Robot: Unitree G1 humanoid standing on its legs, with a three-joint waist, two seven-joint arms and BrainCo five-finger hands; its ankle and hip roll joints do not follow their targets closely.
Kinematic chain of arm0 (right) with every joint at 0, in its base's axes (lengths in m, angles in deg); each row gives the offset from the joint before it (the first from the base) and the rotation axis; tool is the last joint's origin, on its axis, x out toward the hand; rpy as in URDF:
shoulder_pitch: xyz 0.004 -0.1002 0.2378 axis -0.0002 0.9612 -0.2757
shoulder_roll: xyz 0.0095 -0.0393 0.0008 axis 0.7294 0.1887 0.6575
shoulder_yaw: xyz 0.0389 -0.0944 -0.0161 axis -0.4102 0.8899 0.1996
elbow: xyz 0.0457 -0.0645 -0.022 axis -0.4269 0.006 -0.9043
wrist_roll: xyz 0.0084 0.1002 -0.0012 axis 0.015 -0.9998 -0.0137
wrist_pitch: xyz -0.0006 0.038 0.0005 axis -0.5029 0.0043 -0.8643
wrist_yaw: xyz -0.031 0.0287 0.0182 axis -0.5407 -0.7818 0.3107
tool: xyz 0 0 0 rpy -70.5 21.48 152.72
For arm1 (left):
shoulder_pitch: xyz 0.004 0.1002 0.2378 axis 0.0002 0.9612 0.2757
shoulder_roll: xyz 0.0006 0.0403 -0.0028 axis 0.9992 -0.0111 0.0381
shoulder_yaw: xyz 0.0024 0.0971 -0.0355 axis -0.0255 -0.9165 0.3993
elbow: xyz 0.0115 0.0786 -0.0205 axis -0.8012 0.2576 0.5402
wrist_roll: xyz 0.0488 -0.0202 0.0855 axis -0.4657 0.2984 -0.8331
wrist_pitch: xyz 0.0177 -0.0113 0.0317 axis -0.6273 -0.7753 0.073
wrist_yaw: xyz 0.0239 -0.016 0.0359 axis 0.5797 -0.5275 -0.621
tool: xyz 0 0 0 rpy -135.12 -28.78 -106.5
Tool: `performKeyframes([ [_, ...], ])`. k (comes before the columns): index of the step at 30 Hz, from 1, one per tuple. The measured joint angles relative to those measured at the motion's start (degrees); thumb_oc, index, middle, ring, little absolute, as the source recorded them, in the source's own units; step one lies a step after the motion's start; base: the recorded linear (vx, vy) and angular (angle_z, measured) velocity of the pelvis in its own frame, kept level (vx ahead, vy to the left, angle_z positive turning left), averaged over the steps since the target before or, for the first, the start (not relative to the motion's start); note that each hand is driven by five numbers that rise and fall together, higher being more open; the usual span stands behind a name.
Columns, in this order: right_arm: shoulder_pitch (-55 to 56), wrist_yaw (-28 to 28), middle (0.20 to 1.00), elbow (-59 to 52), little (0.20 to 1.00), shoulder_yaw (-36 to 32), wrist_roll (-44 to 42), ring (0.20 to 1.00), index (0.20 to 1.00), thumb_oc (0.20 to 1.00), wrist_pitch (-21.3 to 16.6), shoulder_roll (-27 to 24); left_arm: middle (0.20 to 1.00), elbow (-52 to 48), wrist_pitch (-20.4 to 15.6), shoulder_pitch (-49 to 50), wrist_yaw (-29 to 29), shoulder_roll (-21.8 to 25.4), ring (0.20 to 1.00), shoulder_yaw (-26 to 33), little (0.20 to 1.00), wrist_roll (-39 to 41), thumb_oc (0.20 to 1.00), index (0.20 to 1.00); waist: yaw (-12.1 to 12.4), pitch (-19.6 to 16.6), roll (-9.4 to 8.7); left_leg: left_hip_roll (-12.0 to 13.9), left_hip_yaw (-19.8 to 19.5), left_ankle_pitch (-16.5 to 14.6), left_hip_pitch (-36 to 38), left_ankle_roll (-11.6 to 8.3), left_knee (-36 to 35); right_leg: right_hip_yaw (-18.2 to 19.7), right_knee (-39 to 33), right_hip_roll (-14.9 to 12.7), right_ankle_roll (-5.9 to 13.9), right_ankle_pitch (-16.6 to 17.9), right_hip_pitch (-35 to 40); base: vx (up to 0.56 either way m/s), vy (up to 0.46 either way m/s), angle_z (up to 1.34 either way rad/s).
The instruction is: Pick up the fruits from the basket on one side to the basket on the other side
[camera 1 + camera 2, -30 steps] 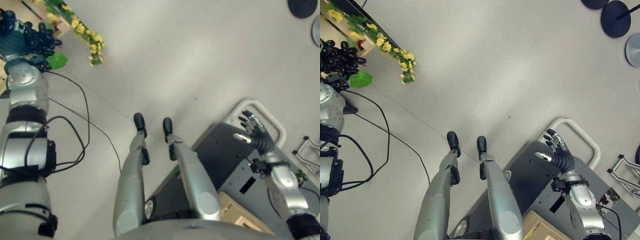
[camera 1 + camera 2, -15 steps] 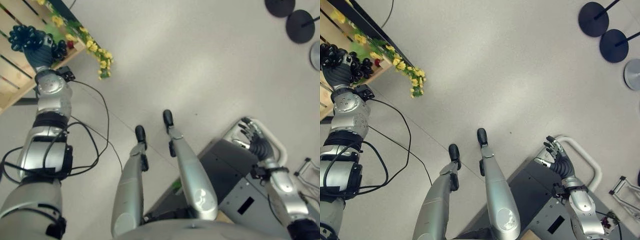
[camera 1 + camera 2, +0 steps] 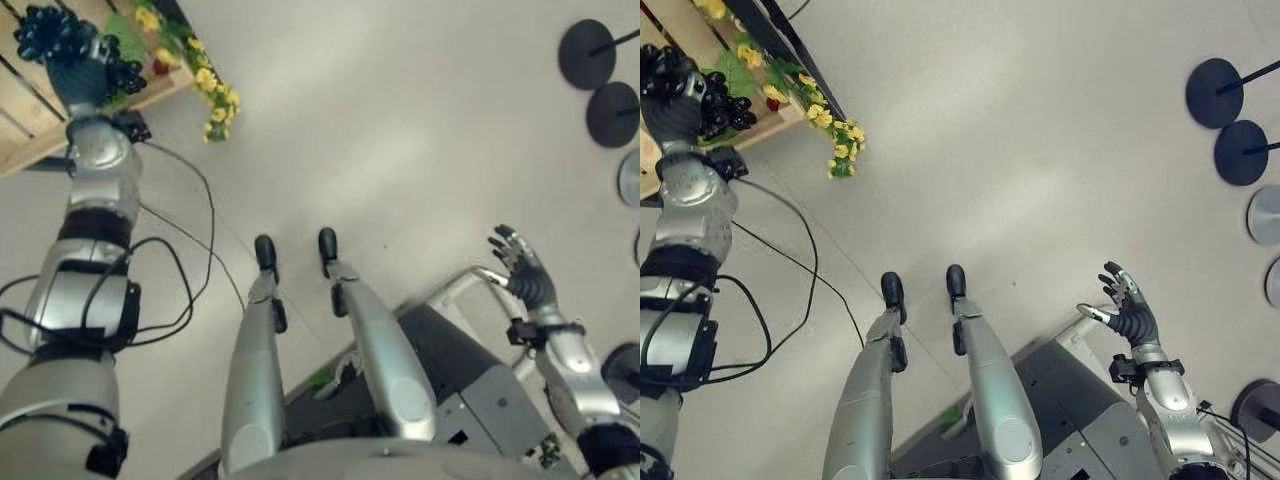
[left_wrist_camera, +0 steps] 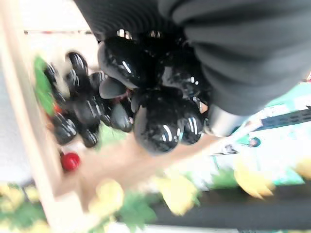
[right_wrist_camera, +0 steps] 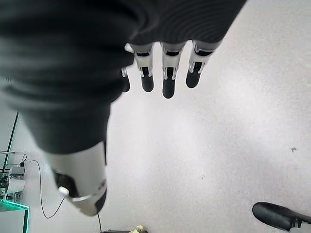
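My left hand (image 3: pixel 78 72) is raised at the far left and shut on a bunch of dark grapes (image 3: pixel 45 30). It holds them over a wooden crate (image 3: pixel 30 120). In the left wrist view the held grapes (image 4: pixel 163 109) hang right under the dark cover. A second dark bunch (image 4: pixel 80 111) and a small red fruit (image 4: pixel 70 161) lie on the wood below. This second bunch (image 3: pixel 728 105) lies beside the hand. My right hand (image 3: pixel 1128 315) is open at the lower right with its fingers (image 5: pixel 165 73) spread over bare floor, holding nothing.
Yellow flowers with green leaves (image 3: pixel 215 95) hang over the crate's edge. A grey cart with a white handle (image 3: pixel 455 290) stands at the lower right, close to my right hand. Black round stand bases (image 3: pixel 592 50) sit on the floor at the far right.
The whole view has swung, so the camera moved. My left hand keeps the grapes by the wooden crate. My right hand, which was over the cart, is now past its handle, still open.
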Motion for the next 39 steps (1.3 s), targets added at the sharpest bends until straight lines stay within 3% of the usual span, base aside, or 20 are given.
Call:
performKeyframes([
  [6, 0.64, 0.67, 1.0, -0.26, 1.0, -0.06, -0.09, 1.0, 1.0, 1.0, 0.0, 0.71, 0.2, 1.85, 0.03, -3.39, -0.14, 2.14, 0.2, -0.43, 0.2, -0.12, 0.2, 0.2, -0.35, -0.15, -0.25, 0.21, 0.18, 0.39, -0.1, 0.57, -1.08, 0.24, -2.3, 0.2, 0.03, 0.84, 0.22, 0.01, -0.007, -0.06],
  [14, 0.55, 1.62, 1.0, -0.66, 1.0, -0.13, -0.59, 1.0, 1.0, 1.0, -0.01, 0.86, 0.2, 6.27, 0.35, -11.57, -0.59, 3.24, 0.2, -2.84, 0.2, 0.02, 0.2, 0.2, -0.58, -1.69, -2.7, 1.19, 0.05, -0.21, -1.73, 0.16, -0.69, -0.02, -3.32, 1.22, -0.46, 1.21, -0.91, 0.01, -0.018, -0.04],
  [17, 0.56, 1.64, 1.0, -0.93, 1.0, -0.2, -0.7, 1.0, 1.0, 1.0, -0.03, 0.85, 0.2, 8.19, 0.5, -12.17, -0.53, 3.3, 0.2, -3.04, 0.2, 0.01, 0.2, 0.2, -0.58, -1.8, -2.87, 1.32, 0.02, -0.45, -1.77, -0.16, -0.51, -0.03, -3.34, 1.34, -0.46, 1.21, -0.91, 0.01, -0.011, -0.02],
  [18, 0.56, 1.64, 1.0, -0.79, 1.0, -0.2, -0.7, 1.0, 1.0, 1.0, -0.04, 0.86, 0.426, 8.36, 0.62, -12.15, -0.52, 3.31, 0.426, -3.04, 0.426, 0.01, 0.426, 0.426, -0.57, -1.8, -2.87, 1.36, 0.01, -0.5, -1.77, -0.24, -0.5, -0.03, -3.34, 1.37, -0.46, 1.2, -0.91, 0.0, 0.0, 0.0],
  [19, 0.59, 1.64, 1.0, -0.67, 1.0, -0.19, -0.71, 1.0, 1.0, 1.0, -0.04, 0.87, 1.0, 8.68, 0.65, -12.11, -0.52, 3.32, 1.0, -3.04, 1.0, 0.0, 1.0, 1.0, -0.54, -1.8, -2.87, 1.39, -0.04, -0.53, -1.8, -0.26, -0.49, -0.07, -3.34, 1.42, -0.46, 1.2, -0.91, 0.0, 0.0, 0.0],
  [27, 0.59, 1.63, 1.0, -0.76, 1.0, -0.19, -0.72, 1.0, 1.0, 1.0, -0.04, 0.86, 1.0, 9.58, 0.46, -11.87, -0.62, 3.12, 1.0, -2.07, 1.0, 3.32, 1.0, 1.0, -0.48, -1.83, -2.92, 1.4, -0.08, -0.57, -1.91, -0.32, -0.39, -0.1, -3.48, 1.43, -0.5, 1.23, -0.91, 0.0, -0.004, 0.0],
  [29, 0.56, 1.61, 1.0, -0.88, 1.0, -0.11, -0.72, 1.0, 1.0, 1.0, -0.04, 1.08, 1.0, 8.12, -1.09, -11.13, -0.59, 0.54, 1.0, 4.43, 1.0, 10.16, 1.0, 1.0, -0.48, -1.88, -3.0, 1.39, -0.08, -0.58, -1.96, -0.32, -0.43, -0.16, -3.55, 1.43, -0.58, 1.28, -0.91, 0.0, 0.0, 0.0],
  [39, 0.6, 1.51, 1.0, -0.77, 1.0, -0.11, -0.73, 1.0, 1.0, 1.0, -0.05, 1.08, 1.0, 9.23, -1.05, -10.36, -0.4, 0.71, 1.0, 4.29, 1.0, 12.29, 1.0, 1.0, -0.51, -2.48, -3.92, 1.52, -0.25, -0.58, -2.12, -0.32, -0.42, -0.29, -3.96, 1.57, -0.81, 1.44, -0.87, 0.0, 0.0, 0.0],
])
